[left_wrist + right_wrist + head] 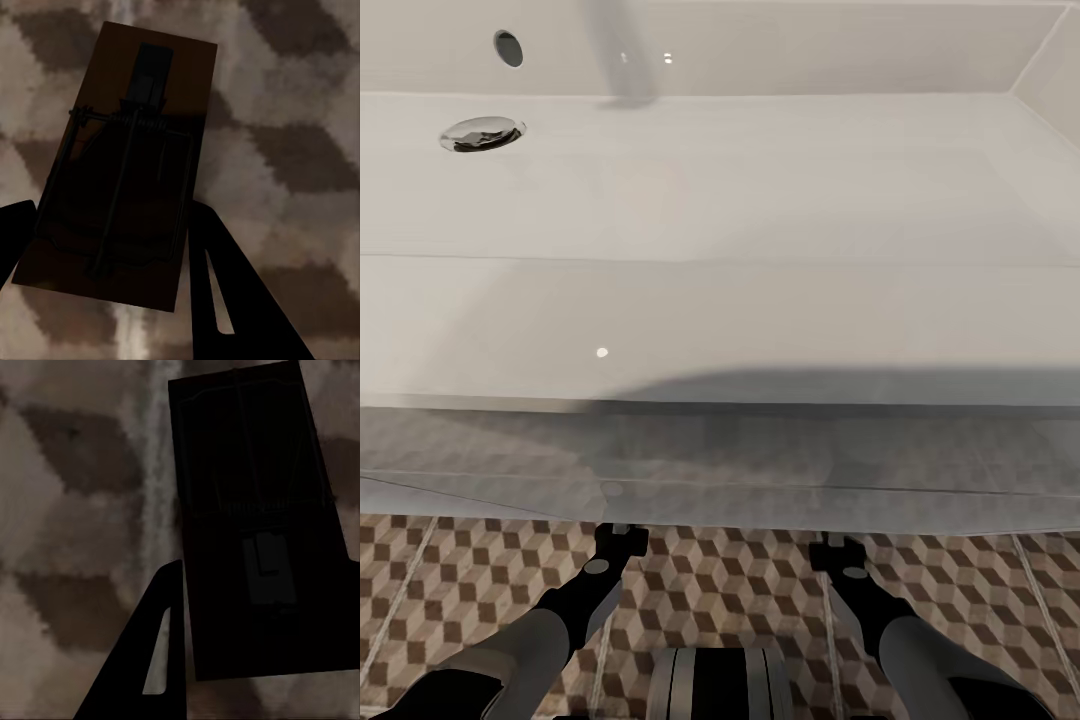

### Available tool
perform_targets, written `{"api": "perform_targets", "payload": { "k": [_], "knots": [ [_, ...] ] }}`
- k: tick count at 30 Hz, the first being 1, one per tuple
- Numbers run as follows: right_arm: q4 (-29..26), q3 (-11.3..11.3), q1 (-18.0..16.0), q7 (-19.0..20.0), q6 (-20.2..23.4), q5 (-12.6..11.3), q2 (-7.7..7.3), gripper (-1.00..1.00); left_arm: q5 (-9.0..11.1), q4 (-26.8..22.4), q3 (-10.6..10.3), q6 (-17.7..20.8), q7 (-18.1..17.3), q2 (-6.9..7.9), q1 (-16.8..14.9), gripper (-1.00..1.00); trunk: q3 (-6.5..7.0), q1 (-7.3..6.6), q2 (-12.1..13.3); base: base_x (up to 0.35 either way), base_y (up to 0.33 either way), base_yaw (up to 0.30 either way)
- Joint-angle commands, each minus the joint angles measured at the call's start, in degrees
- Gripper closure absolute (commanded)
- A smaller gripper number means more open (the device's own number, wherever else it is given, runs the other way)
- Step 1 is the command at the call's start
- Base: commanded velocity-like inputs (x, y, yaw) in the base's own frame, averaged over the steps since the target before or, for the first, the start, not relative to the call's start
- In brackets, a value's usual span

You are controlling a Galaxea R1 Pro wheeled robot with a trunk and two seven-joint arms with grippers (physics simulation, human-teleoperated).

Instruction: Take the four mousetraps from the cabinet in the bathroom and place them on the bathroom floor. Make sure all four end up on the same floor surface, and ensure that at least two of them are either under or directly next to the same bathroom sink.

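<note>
Mousetraps: I see two. One mousetrap (124, 169) lies between the fingers of my left gripper (112, 255), seen through the left wrist camera. The other mousetrap (259, 521) lies beside a finger of my right gripper (255, 660), seen through the right wrist camera.

Left trap: a brown board, in shadow, with dark wire spring across it. It is tilted in the picture, over the cube-pattern tiles.

Right trap: very dark, almost black, only faint lines of the wire are visible.

Left fingers: one dark finger (225, 292) is at one long edge of the board and the other at the opposite edge. They look closed on the board, holding it.

Right fingers: one finger (154, 652) lies along the edge of the trap. The other finger is hidden by the board, so I cannot tell if I am gripping or not.

Bathroom floor: (730, 600) brown, beige and cream cubes with pale grout lines. It is behind both traps in the wrist pictures. I cannot tell whether the traps touch it.

Bathroom sink: (760, 310) wide white basin, with a chrome drain (482, 133) and a round overflow hole (509, 47).

What stands in the way: in the head view the front edge of the sink covers both my grippers, and my arms reach under it.

Vanity: (780, 460) the pale front below the basin, reflecting the tile pattern.
</note>
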Motion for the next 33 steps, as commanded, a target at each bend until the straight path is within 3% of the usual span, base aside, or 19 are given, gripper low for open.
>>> {"api": "perform_targets", "payload": {
  "k": [1,33],
  "knots": [
    [0.21,-0.48,-0.03,-0.02,-0.23,0.49,0.04,1.00,-0.06,0.08,-0.47,-0.16,0.44,0.01,-0.03,1.00,-0.03,-0.01,-0.01,0.000,0.000,0.000],
    [0.84,-0.48,-0.03,-0.02,-0.26,0.49,0.16,1.00,0.01,0.13,-0.46,0.09,0.01,0.11,-0.03,1.00,-0.03,-0.01,-0.01,0.000,0.000,0.000]
  ]
}}
